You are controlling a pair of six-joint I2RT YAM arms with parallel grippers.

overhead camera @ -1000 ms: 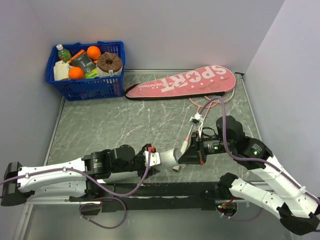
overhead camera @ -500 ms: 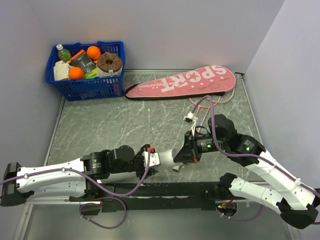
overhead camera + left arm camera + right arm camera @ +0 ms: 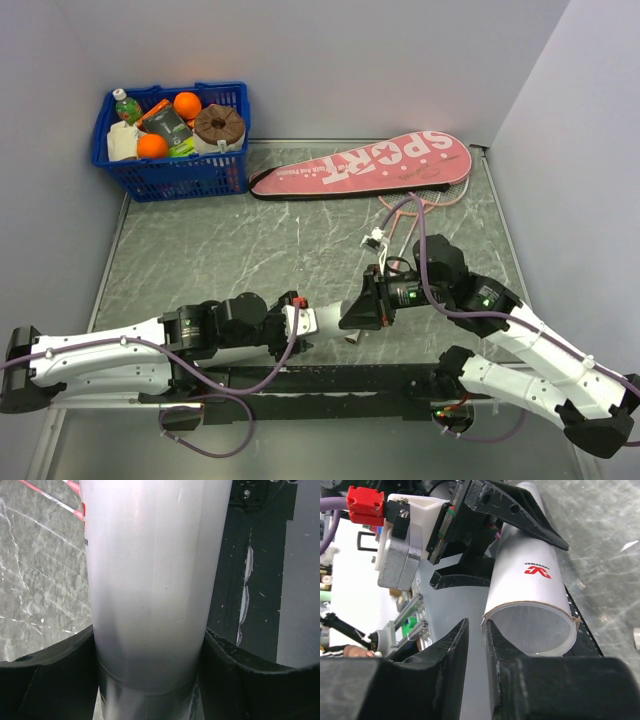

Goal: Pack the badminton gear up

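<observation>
My left gripper is shut on the long white tube and holds it low over the table's near edge, its open mouth pointing right. My right gripper sits at that mouth, its jaws a narrow gap apart with nothing between them. The tube's rim lies right beside one finger. The pink SPORT case lies at the far right, with thin red rackets poking out from under it. No shuttlecock is clearly visible.
A blue basket of oranges and bottles stands at the far left corner. A small white piece lies on the table just under the tube's mouth. A black strip runs along the near edge between the arm bases.
My right arm has swung left and down to the tube's mouth, and its jaws have parted slightly from shut. The left arm and the tube have shifted slightly left.
</observation>
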